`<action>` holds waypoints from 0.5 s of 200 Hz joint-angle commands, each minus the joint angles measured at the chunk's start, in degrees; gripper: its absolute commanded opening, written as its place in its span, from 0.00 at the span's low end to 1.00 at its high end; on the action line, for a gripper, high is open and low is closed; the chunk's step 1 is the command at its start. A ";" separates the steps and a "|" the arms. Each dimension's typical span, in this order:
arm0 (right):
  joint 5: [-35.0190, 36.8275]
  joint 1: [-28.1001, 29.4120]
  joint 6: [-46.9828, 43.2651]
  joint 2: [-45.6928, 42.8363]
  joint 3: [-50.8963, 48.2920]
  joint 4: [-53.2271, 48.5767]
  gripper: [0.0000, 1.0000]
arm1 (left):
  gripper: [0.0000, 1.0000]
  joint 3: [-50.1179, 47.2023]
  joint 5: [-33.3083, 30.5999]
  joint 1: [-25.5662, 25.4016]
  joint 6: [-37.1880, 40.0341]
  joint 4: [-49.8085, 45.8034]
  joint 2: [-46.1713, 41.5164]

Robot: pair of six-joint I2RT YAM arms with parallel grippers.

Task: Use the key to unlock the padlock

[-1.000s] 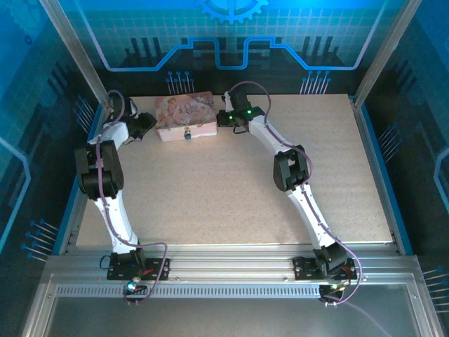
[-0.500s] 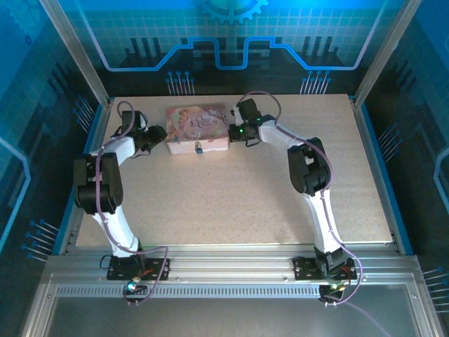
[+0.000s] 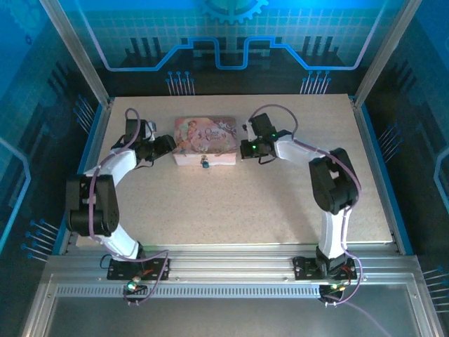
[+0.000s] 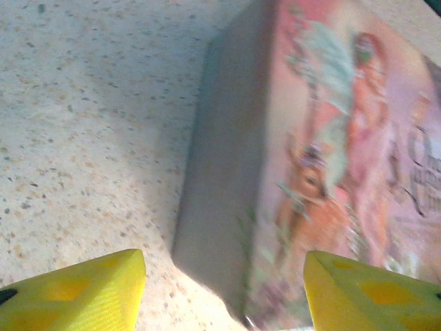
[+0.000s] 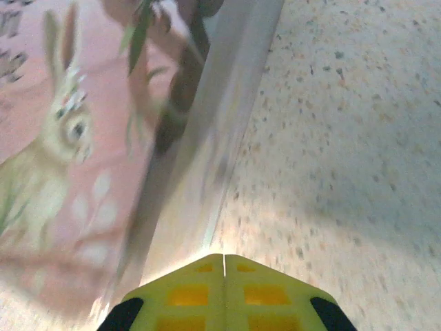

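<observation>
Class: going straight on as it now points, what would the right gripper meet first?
Probably the pink box: its end wall lies just ahead of the right gripper, jaws shut, though depth is unclear.

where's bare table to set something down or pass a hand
Free: the broad table stretch in front of the pink box, and the far right corner. Crowded: both box ends, flanked by the left gripper and right gripper.

My counter [image 3: 231, 203] is a speckled beige slab with a blue rim [image 3: 379, 168] down the sides. The back wall [image 3: 231, 42] is a glowy blue panel with circuit lines and a gear [image 3: 231, 8] up top. Slanted aluminium posts [image 3: 73, 49] stand at the corners, and a ribbed metal rail [image 3: 224, 270] runs along the near edge. Everything's tinted blue.
</observation>
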 commanded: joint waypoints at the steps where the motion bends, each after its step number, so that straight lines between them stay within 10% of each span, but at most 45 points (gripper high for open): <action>1: -2.53 -1.32 0.48 -8.86 -4.48 2.29 0.00 | 0.64 -1.22 4.23 -0.13 5.69 -3.13 -6.76; 100: -29.87 6.79 -8.74 -26.87 -5.49 4.64 0.00 | 0.71 -11.81 21.05 -18.18 4.64 10.59 -31.19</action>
